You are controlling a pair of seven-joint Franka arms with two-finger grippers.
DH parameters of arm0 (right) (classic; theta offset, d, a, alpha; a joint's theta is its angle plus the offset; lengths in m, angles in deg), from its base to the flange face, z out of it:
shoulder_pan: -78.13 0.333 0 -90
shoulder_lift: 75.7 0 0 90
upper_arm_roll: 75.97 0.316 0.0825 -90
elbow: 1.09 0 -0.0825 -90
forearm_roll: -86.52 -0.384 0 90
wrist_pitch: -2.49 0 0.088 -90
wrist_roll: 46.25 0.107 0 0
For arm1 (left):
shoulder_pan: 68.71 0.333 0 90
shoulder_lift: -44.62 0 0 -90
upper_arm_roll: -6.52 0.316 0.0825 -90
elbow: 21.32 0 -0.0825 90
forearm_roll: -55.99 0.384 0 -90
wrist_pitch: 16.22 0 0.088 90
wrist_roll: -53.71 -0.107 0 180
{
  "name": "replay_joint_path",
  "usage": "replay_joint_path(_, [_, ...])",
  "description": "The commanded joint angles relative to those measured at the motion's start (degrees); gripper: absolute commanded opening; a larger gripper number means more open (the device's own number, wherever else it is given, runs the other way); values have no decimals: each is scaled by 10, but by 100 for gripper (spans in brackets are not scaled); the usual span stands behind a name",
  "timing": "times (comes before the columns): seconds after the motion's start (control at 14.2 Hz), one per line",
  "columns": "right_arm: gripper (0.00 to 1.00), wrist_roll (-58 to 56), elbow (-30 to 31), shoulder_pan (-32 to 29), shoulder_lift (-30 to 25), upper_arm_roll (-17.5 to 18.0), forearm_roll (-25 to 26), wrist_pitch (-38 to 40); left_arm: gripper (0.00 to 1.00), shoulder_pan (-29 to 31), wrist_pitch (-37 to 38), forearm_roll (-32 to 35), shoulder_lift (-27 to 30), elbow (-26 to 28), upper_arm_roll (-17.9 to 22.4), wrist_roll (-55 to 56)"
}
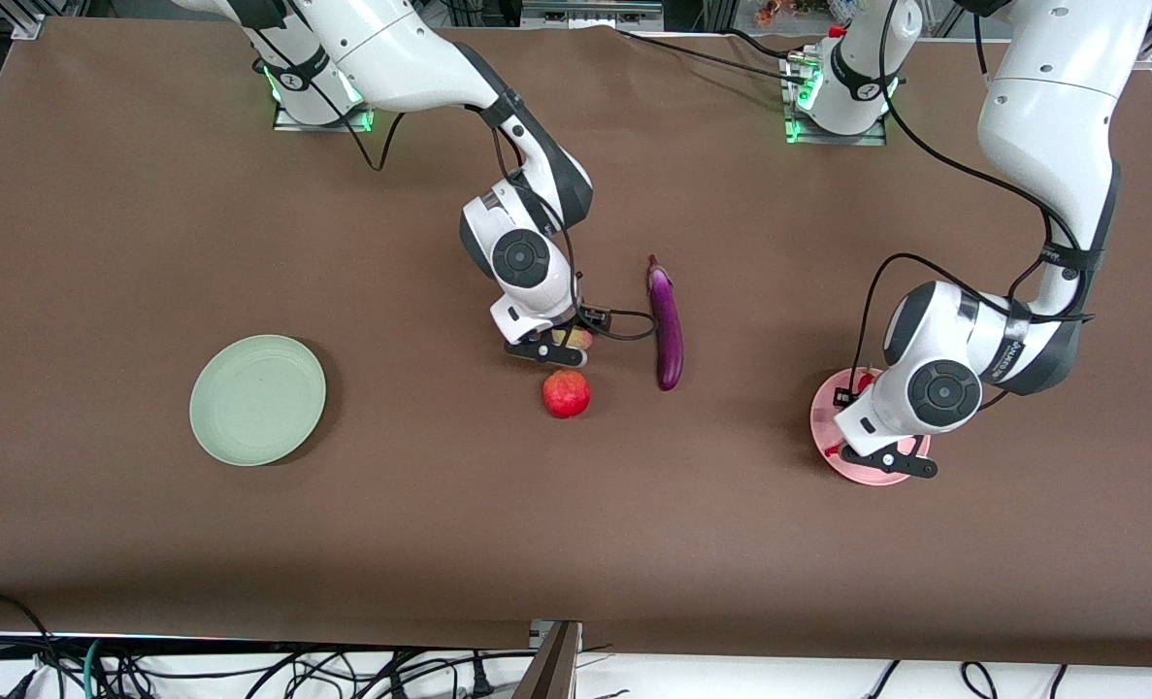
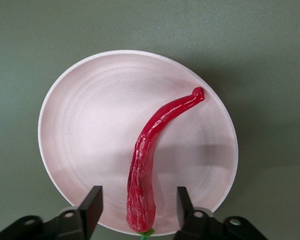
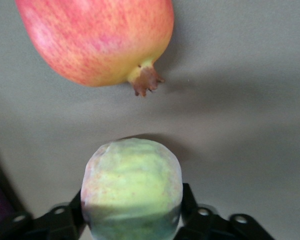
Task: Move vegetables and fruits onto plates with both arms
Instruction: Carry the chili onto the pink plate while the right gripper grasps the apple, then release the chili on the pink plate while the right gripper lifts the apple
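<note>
Your right gripper (image 3: 132,220) is closing on the peach (image 3: 132,187) just beside the pomegranate (image 3: 97,37); lift straight up so you don't nudge it. Your left gripper (image 2: 137,207) stands spread around the chili (image 2: 152,155) lying on the pink plate (image 2: 80,125); rise cleanly. The eggplant (image 1: 667,325) lies near the pomegranate, the green plate (image 1: 257,399) well apart.

The table (image 1: 148,544) wears a plain brown cover. The plate (image 1: 257,399) toward the right arm's end is pale mint green; the other plate (image 2: 80,125) is pale pink with faint concentric rings. On it lies a glossy red chili pepper (image 2: 150,155) with a sliver of green stem. The eggplant (image 1: 668,325) is deep glossy purple, darker at its stem. The pomegranate (image 3: 97,37) is red-pink fading to yellow (with a brown crown). The peach (image 3: 132,187) is pale yellow-green, faintly speckled pink. Both arms are white with dark grey bands, and the left gripper (image 2: 138,210) and right gripper (image 3: 132,215) are black.
</note>
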Motion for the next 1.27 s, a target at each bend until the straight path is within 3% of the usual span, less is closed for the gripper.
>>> replay_joint_path(0.0, [4,-11,-3,-1,-4,-8,-4,-9,100,3,35,-30,39,3,-18,-1])
replay_joint_path(0.14, [4,-20,-5,-13,-26,-20,-1,17,100,1,112,-114,63,0,-24,2])
replay_joint_path(0.35, [4,-107,-5,-59,-86,-53,-7,156,100,-2,158,-199,67,11,-41,12])
replay_joint_path(0.56, [4,-226,-6,-129,-110,-78,-2,241,100,-34,154,-214,61,21,-61,95])
replay_joint_path(0.77, [4,-340,-7,-183,-112,-148,-7,277,100,-103,102,-214,58,36,-62,132])
replay_joint_path(0.98, [4,-397,-7,-242,-109,-149,0,275,100,-168,13,-207,30,44,-59,202])
replay_joint_path(1.2, [4,-432,-7,-279,-102,-149,32,272,100,-180,-58,-165,3,65,-58,205])
